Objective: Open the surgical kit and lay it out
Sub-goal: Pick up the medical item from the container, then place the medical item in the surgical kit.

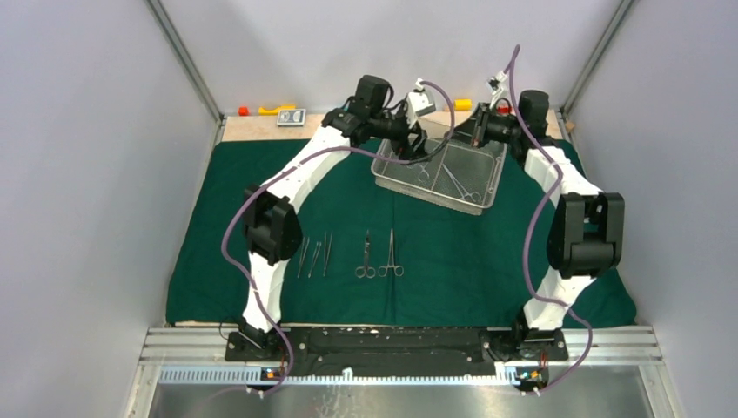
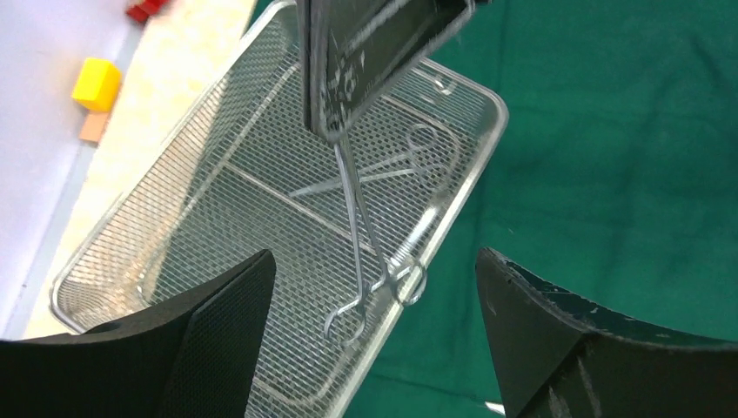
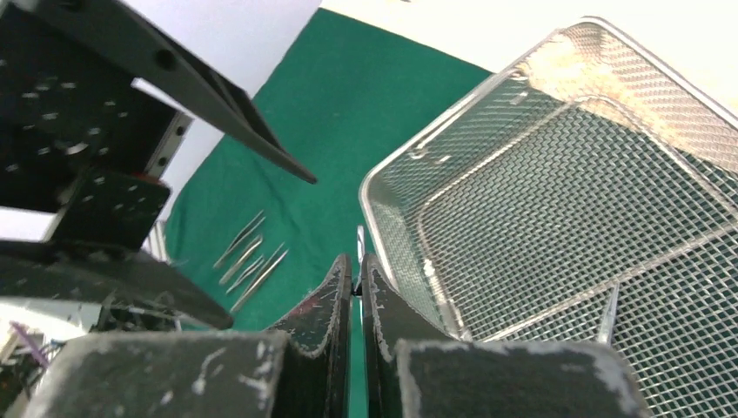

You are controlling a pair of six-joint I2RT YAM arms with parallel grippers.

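Note:
The dark green cloth (image 1: 479,270) lies spread flat, with the wire-mesh tray (image 1: 426,193) at its far middle. My right gripper (image 1: 478,138) is shut on a ring-handled clamp (image 2: 352,209), which hangs rings-down over the tray's (image 2: 474,165) edge. In the right wrist view only a thin steel tip shows between its fingers (image 3: 355,259). My left gripper (image 2: 374,257) stands wide open on either side of the clamp's rings without touching them. Another ring-handled instrument (image 2: 392,165) lies in the tray. Four tweezers (image 1: 315,255) and two ring-handled instruments (image 1: 379,257) lie in a row on the near cloth.
A yellow block (image 2: 96,83) and red pieces sit on the bare wood strip beyond the cloth, beside a small grey device (image 1: 291,117). Grey walls close in both sides. A metal rail (image 1: 400,348) carries both arm bases at the near edge.

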